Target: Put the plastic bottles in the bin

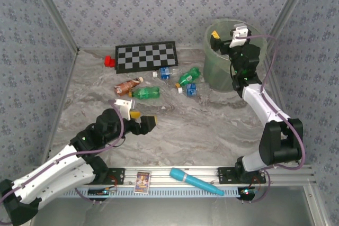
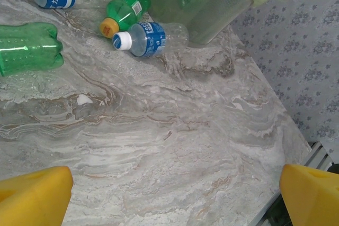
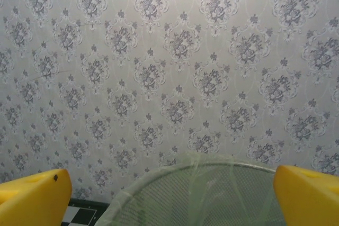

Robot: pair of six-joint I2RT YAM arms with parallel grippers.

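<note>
Top view: five plastic bottles (image 1: 145,93) lie loose mid-frame, left of the bin (image 1: 212,64) in the upper right. The left gripper (image 1: 142,120) sits just below them with its jaws spread and empty. It's clearly the nearer arm, and the closest green bottle lies up-frame from it with its long axis roughly left-right. The right gripper (image 1: 228,38) hangs over the bin, and that arm hides part of the rim.

Left wrist view: the yellow fingers (image 2: 32,197) stand wide apart in the bottom corners. The bottles are all up top, and the green one is cut off at the left edge.

Right wrist view: the jaws are wide with nothing between them, and the bin rim sits bottom centre. The bin's contents are probably bottles, but it's too murky to tell.
</note>
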